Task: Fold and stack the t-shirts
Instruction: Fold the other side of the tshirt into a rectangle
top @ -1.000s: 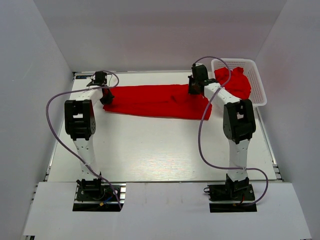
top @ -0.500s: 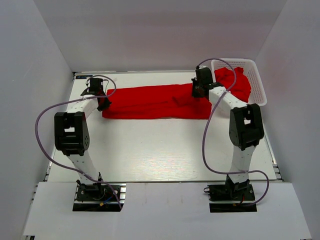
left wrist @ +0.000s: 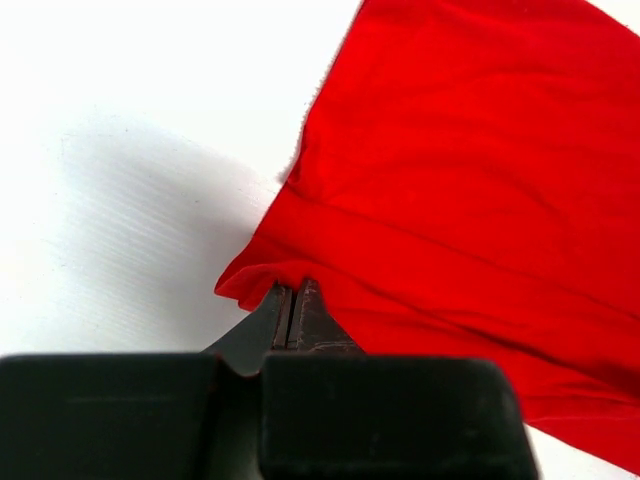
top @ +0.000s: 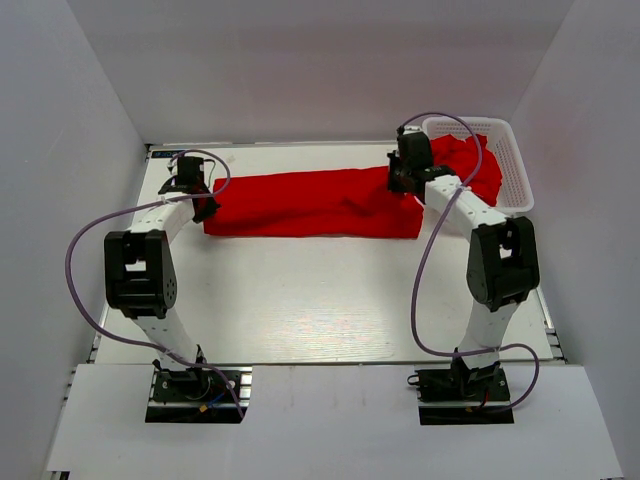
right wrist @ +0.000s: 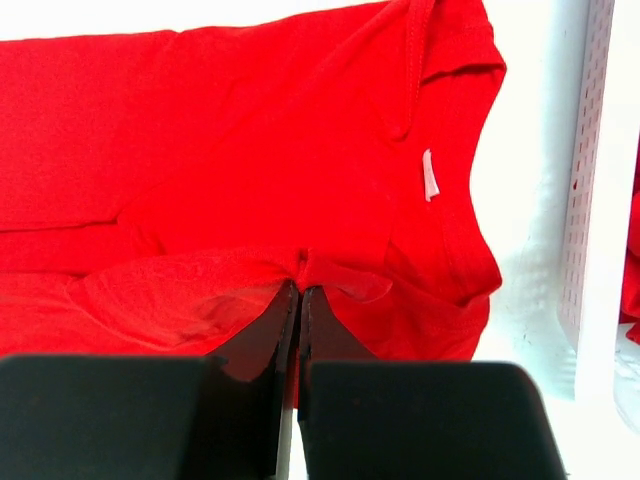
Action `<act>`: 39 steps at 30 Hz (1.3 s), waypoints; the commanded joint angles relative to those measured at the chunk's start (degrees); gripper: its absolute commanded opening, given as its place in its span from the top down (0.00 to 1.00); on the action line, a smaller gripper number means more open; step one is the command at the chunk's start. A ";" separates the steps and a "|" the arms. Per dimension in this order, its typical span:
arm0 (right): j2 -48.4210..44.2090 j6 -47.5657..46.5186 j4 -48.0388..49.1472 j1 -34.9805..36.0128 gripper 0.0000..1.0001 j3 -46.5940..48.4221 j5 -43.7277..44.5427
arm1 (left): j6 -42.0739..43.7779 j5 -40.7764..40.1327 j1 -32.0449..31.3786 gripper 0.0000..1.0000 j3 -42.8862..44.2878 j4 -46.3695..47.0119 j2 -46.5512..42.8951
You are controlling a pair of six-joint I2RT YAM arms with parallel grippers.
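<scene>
A red t-shirt (top: 310,205) lies stretched across the far part of the table, folded lengthwise. My left gripper (top: 205,203) is shut on its left hem edge; the left wrist view shows the cloth (left wrist: 460,190) pinched at the fingertips (left wrist: 294,292). My right gripper (top: 403,183) is shut on the shirt's right end near the collar; the right wrist view shows the pinched fold (right wrist: 300,265) and the white neck label (right wrist: 431,176). Another red t-shirt (top: 475,165) lies in the basket.
A white lattice basket (top: 516,170) stands at the far right corner; its wall also shows in the right wrist view (right wrist: 585,180). White walls enclose the table (top: 300,300) on three sides. Purple cables loop from both arms.
Both grippers moved outward and slightly up, pulling the shirt straighter along its length. The left arm swung left, the right arm swung right toward the basket.
</scene>
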 commanded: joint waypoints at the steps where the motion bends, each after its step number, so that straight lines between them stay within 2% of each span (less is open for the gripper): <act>1: 1.49 -0.84 2.08 -0.31 1.00 2.74 0.03 | 0.35 -1.65 0.39 1.00 1.92 0.30 0.25; 8: 8.70 -1.80 1.03 -0.83 1.00 10.11 0.20 | -0.71 -2.88 0.39 1.00 7.28 0.30 7.11; 12: 14.05 1.08 0.24 -1.10 1.00 14.69 0.11 | -1.24 -2.88 0.91 0.99 10.89 -0.93 11.60; 13: 14.85 1.61 0.50 -1.27 0.93 16.87 0.37 | -1.76 -2.88 0.91 0.91 12.03 -0.93 13.00; 14: 17.38 1.71 0.68 -1.27 0.84 17.76 0.72 | -1.76 -2.88 1.52 0.59 12.73 -0.93 13.71; 17: 22.30 2.06 0.94 -1.62 0.60 23.39 1.08 | -2.38 -4.19 2.06 0.00 15.98 -1.55 15.64; 18: 23.46 1.71 0.86 -1.89 0.51 26.10 1.25 | -2.38 -4.72 2.58 0.00 18.08 -2.33 15.65; 19: 24.34 1.27 0.42 -2.06 0.33 27.86 1.25 | -2.38 -5.51 2.58 0.00 19.58 -2.95 16.26; 22: 27.16 0.04 -2.04 -2.41 0.20 34.55 0.81 | -1.59 -7.27 3.20 0.00 24.33 -5.23 16.26; 25: 23.49 -1.89 -1.00 -2.42 0.18 32.20 0.03 | 0.17 -7.98 3.20 0.00 27.76 -6.47 15.74; 27: 18.76 -2.51 -0.03 -2.15 0.10 26.49 -1.12 | 1.74 -7.37 3.72 0.00 30.13 -7.87 15.73; 29: 16.54 -4.00 0.85 -2.06 0.10 21.07 -4.19 | 3.41 -4.39 3.73 0.00 31.54 -8.40 15.73; 33: 10.39 -5.06 0.68 -1.89 0.10 13.67 -9.81 | 7.72 3.96 2.32 0.00 30.15 -5.17 15.73; 37: 6.78 -3.13 1.11 -1.89 0.10 7.76 -17.63 | 8.34 19.93 1.79 0.00 25.14 1.15 15.73; 39: 6.07 -1.38 1.38 -1.89 0.10 4.70 -20.36 | 8.34 24.43 1.18 0.00 22.59 3.62 16.26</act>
